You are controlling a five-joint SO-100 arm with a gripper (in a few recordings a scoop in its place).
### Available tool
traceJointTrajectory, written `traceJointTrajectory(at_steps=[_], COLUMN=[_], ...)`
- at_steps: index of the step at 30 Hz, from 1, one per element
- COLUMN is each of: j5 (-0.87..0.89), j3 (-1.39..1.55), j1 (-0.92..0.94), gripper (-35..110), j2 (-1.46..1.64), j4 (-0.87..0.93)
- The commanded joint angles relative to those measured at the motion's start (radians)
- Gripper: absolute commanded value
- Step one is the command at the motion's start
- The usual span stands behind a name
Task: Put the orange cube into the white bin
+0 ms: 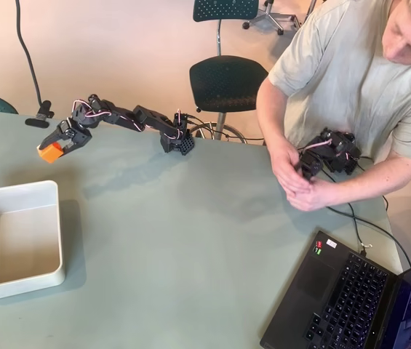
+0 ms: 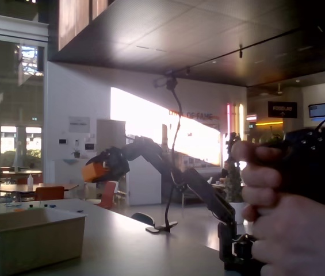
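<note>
One gripper [image 1: 58, 145] clenched on the orange cube [image 1: 50, 153], held in the air at upper left of the overhead view, near but apart from the white bin [image 1: 54, 234], bin at lower left with bare floor, grey-green table [image 1: 190, 240] beneath.

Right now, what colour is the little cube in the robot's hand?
Bright orange: the small orange plastic cube shows best in the overhead view.

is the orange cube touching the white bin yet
Apart. The fixed view shows the orange cube held in the end effector, in the air near the white bin.
</note>
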Motion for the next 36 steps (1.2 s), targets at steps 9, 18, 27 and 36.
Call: traceJointTrajectory(at_steps=[9,18,27,36], j5=[0.008,0.032,0.526,0.968], j3=[-0.038,-0.028,-0.028,-0.028], j1=[-0.072,-0.071,-0.086,-0.137], gripper=[30,30,30,30], j2=[-0.245,-0.293,-0.295,-0.336], j4=[-0.407,-0.578,-0.578,-0.578])
